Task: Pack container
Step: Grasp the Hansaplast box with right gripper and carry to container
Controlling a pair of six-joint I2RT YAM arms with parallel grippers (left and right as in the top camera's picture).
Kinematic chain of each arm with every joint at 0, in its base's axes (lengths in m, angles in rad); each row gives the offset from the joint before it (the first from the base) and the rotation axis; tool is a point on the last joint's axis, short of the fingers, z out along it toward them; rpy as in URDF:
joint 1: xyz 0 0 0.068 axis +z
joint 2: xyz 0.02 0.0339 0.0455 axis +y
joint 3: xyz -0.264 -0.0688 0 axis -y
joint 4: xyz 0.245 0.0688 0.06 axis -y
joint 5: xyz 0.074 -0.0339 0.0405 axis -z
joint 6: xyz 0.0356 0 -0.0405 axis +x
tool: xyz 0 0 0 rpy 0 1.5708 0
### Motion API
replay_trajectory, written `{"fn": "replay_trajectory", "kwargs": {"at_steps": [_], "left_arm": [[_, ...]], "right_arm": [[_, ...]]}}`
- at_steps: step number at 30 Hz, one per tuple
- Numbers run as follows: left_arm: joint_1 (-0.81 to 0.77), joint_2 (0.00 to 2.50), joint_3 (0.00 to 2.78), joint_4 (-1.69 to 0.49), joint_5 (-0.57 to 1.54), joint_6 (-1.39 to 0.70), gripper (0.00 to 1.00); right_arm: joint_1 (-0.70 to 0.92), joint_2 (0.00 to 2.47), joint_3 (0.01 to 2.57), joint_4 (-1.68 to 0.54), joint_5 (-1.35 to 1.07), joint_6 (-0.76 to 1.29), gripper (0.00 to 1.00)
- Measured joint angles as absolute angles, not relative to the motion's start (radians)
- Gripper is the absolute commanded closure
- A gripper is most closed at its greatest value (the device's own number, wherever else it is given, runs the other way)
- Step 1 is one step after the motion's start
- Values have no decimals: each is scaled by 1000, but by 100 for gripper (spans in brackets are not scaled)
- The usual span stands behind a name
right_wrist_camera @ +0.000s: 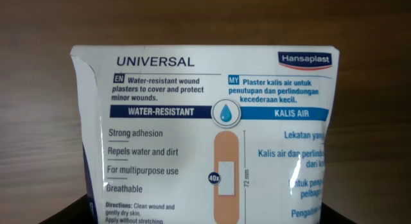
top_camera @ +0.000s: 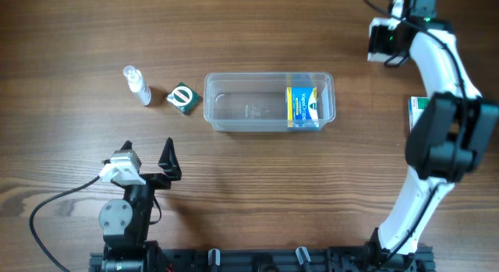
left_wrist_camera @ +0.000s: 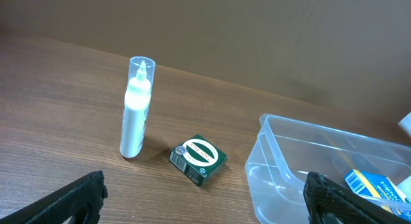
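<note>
The clear container (top_camera: 242, 108) lies mid-table with a blue and yellow box (top_camera: 303, 107) in its right end. In the left wrist view the container (left_wrist_camera: 289, 153) is at the right, with that box (left_wrist_camera: 376, 185) inside. A white Hansaplast plaster box (right_wrist_camera: 205, 121) fills the right wrist view, and my right gripper (right_wrist_camera: 205, 211) is opening around it, a dark finger at each lower corner. From overhead only the box's edge (top_camera: 415, 112) shows beside the right arm (top_camera: 448, 136). My left gripper (top_camera: 148, 159) stands open and holds nothing, near the front left (left_wrist_camera: 204, 198).
A small green box (top_camera: 182, 98) lies just left of the container, and a small clear spray bottle (top_camera: 137, 85) stands further left. Both show in the left wrist view, the green box (left_wrist_camera: 198, 158) and the bottle (left_wrist_camera: 136, 108). A cable runs at the front left.
</note>
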State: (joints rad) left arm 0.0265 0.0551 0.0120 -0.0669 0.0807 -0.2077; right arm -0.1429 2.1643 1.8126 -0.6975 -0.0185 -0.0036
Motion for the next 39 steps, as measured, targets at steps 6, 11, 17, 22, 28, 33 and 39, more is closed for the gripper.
{"fn": "replay_trajectory", "kwargs": {"at_steps": [6, 11, 17, 22, 28, 33, 39], "left_arm": [[27, 55, 12, -67, 81, -208, 0], [27, 55, 12, -67, 81, -208, 0], [27, 55, 12, -67, 81, -207, 0], [27, 55, 12, -67, 81, -207, 0], [27, 55, 12, -67, 81, -208, 0], [27, 55, 12, -67, 81, -207, 0], [27, 55, 12, -67, 81, -208, 0]], "right_arm": [[-142, 1942, 1813, -813, -162, 63, 30], [-124, 1841, 1815, -910, -242, 104, 30], [-65, 1823, 1815, -1047, -311, 124, 30], [15, 1822, 1815, -1153, -336, 131, 30], [112, 1822, 1815, -1240, -340, 131, 30], [173, 1821, 1791, -1254, -340, 131, 30], [210, 1821, 1695, -1237, -332, 131, 30]]}}
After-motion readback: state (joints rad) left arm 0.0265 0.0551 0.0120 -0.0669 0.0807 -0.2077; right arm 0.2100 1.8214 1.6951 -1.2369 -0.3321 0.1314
